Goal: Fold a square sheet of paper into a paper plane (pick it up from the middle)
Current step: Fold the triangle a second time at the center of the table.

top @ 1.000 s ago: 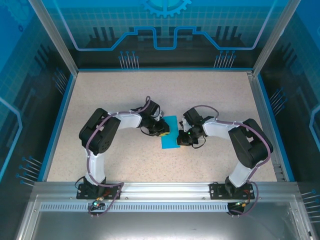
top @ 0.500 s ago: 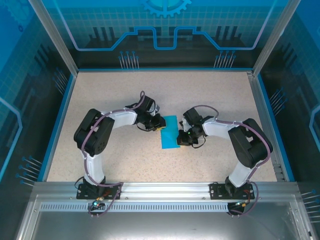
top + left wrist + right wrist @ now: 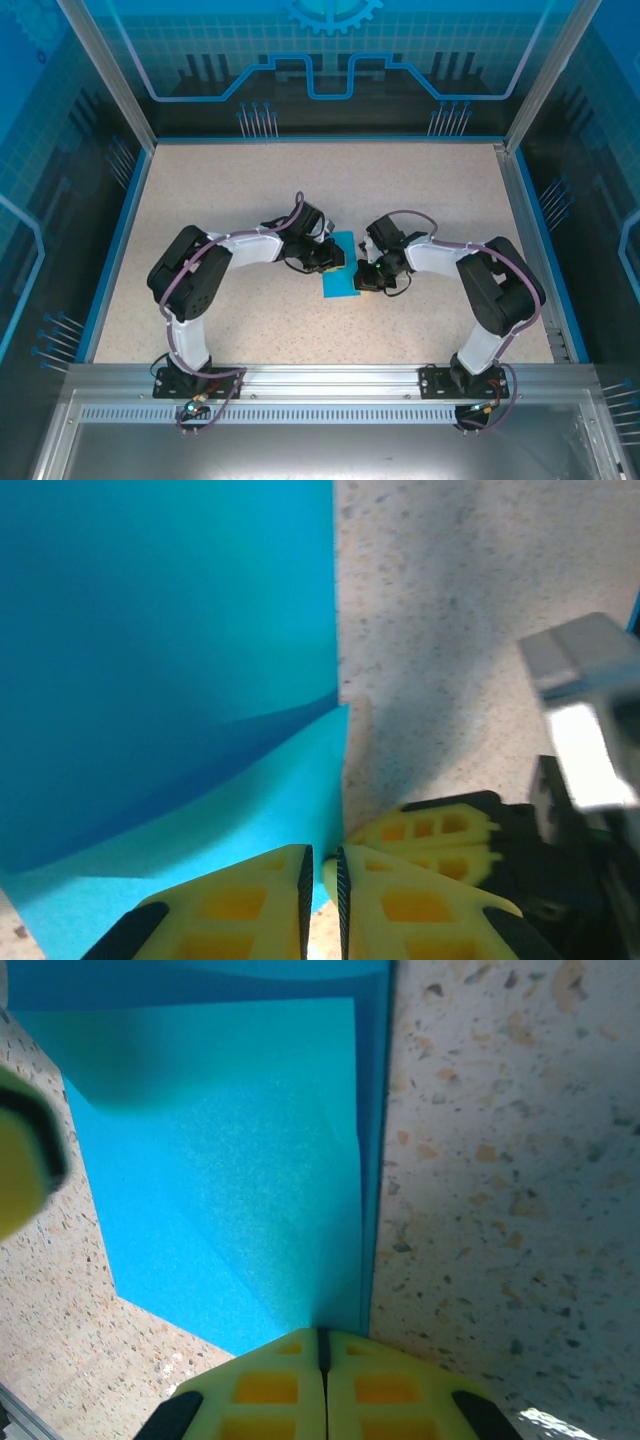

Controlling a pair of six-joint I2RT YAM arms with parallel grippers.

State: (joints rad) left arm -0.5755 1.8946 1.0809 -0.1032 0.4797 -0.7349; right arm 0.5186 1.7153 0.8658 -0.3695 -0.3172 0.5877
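Lying at frame centre on the desk (image 3: 420, 180), the square sheet of paper (image 3: 342, 278) sits partly folded. Right gripper (image 3: 321, 1334): fully closed at its edge. Left gripper (image 3: 322, 854): thin slit; grip undeterminable.

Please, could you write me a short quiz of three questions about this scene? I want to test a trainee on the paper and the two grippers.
1. True or false: the square sheet of paper lies fully flat on the table, with no fold.
2. The right gripper is: A) wide open; B) shut; C) holding a cup.
3. In the top view, at which edge of the sheet is the left gripper?

Key
1. False: the wrist views show one layer folded over another.
2. B.
3. The left edge, reaching in over the middle.
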